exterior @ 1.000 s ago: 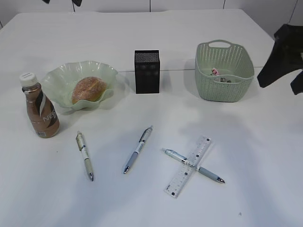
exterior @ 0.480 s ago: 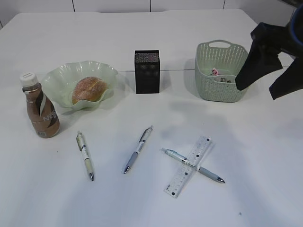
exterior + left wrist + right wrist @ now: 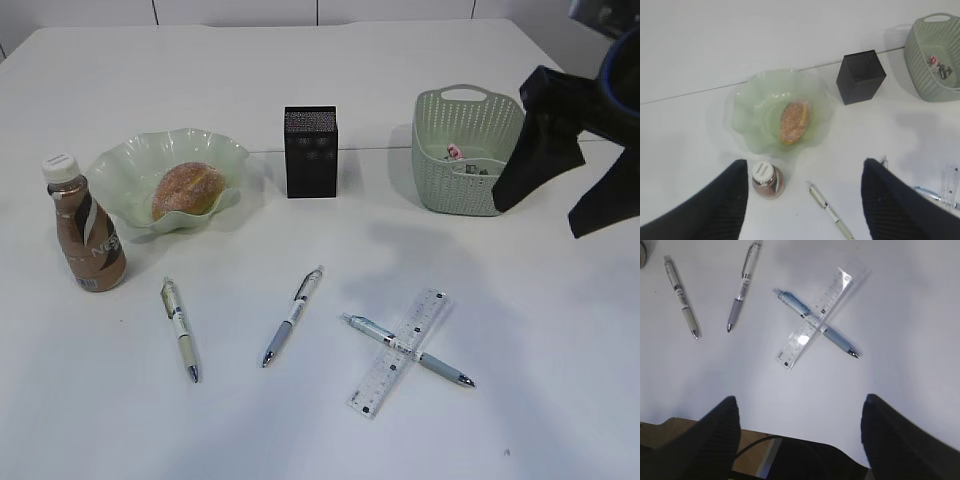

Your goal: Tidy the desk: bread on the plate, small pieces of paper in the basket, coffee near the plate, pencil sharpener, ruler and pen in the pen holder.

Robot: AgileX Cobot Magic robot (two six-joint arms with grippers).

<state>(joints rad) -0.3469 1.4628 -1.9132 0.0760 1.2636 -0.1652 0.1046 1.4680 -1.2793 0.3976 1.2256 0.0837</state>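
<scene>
Right pincer (image 3: 570, 190) hangs open beside basket (image 3: 440, 185), above bare desk (image 3: 540, 330).

The white surface (image 3: 330, 60) carries a pen holder (image 3: 311, 152) — plate (image 3: 125, 165) and coffee (image 3: 85, 237) left, basket (image 3: 466, 150) right, three pens and a ruler (image 3: 398, 351) before it.

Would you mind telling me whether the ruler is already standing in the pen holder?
No, the ruler lies flat on the desk, crossed by a pen, well in front of the pen holder.
</scene>
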